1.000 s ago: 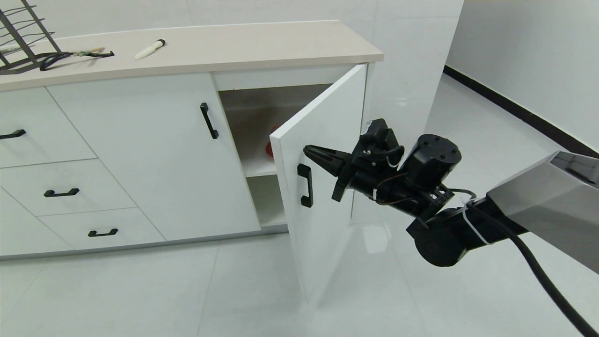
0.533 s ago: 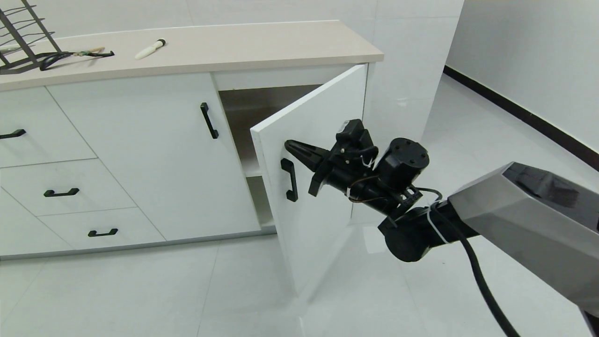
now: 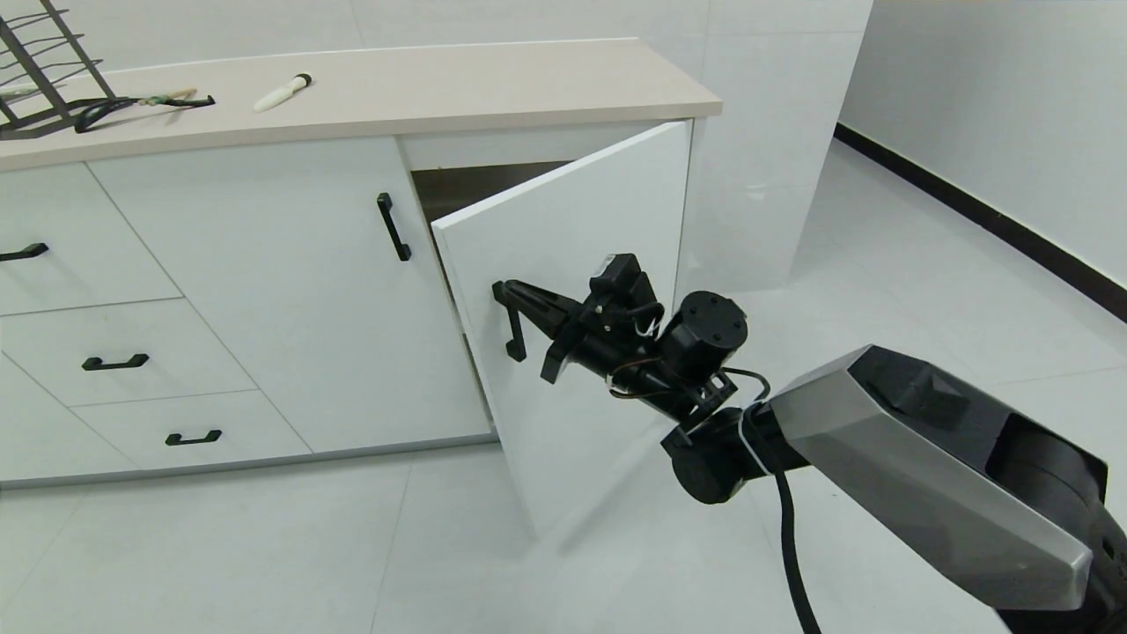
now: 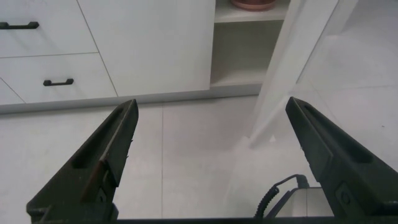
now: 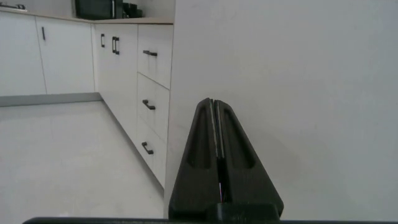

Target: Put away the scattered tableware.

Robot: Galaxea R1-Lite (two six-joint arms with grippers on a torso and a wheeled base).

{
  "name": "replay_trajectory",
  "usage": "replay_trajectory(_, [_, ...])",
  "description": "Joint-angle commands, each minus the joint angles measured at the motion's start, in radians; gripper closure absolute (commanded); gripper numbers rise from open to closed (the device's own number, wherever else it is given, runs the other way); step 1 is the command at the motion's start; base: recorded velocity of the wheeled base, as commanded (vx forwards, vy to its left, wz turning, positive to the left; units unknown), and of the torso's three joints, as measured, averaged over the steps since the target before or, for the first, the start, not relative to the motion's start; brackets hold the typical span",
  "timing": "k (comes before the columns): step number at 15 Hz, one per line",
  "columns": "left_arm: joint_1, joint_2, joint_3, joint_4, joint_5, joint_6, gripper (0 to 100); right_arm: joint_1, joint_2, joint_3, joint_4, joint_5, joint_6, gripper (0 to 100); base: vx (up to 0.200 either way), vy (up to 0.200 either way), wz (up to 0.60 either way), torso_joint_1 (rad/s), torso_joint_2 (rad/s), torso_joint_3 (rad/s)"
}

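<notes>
Right gripper (image 3: 506,291) at door (image 3: 572,220), beside handle (image 3: 511,336); utensil (image 3: 282,91) on countertop (image 3: 484,79); bowl (image 4: 252,4), perhaps, inside.

Beige worktop (image 3: 493,79) runs along the top of the white cabinets, back edge against the tiled wall. At its far left end stands a black wire rack (image 3: 40,75), partly cut off by the picture edge. Just beside the rack's foot lie dark-handled utensils (image 3: 141,104), flat on the surface, exact type unclear. Further right, apart from them, lies a pale utensil (image 3: 282,92) w/ a dark tip, set at a slant. Inside the cabinet, seen from the left wrist, a white shelf (image 4: 249,14) carries a reddish dish (image 4: 252,3), mostly cropped. A lower shelf board (image 4: 239,74) sits beneath it. Floor (image 3: 264,546) is pale glossy tile.
</notes>
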Motion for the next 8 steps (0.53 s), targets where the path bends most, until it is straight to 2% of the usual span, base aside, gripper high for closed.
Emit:
replay_trajectory(1, [0.000, 0.000, 0.000, 0.000, 0.000, 0.000, 0, 0.005, 0.025, -0.014, -0.001, 0.000, 0.001, 100, 0.000, 0.000, 0.00, 0.000, 0.00, 0.000])
replay_trajectory(3, [0.002, 0.000, 0.000, 0.000, 0.000, 0.000, 0, 0.005, -0.033, 0.000, -0.070, 0.002, 0.056, 100, 0.000, 0.000, 0.00, 0.000, 0.00, 0.000])
replay_trajectory(6, [0.000, 0.000, 0.000, 0.000, 0.000, 0.000, 0, -0.006, -0.168, 0.146, -0.093, 0.000, 0.081, 100, 0.000, 0.000, 0.00, 0.000, 0.00, 0.000])
replay_trajectory(8, [0.002, 0.000, 0.000, 0.000, 0.000, 0.000, 0, -0.010, -0.349, 0.419, -0.117, 0.000, 0.081, 100, 0.000, 0.000, 0.00, 0.000, 0.00, 0.000])
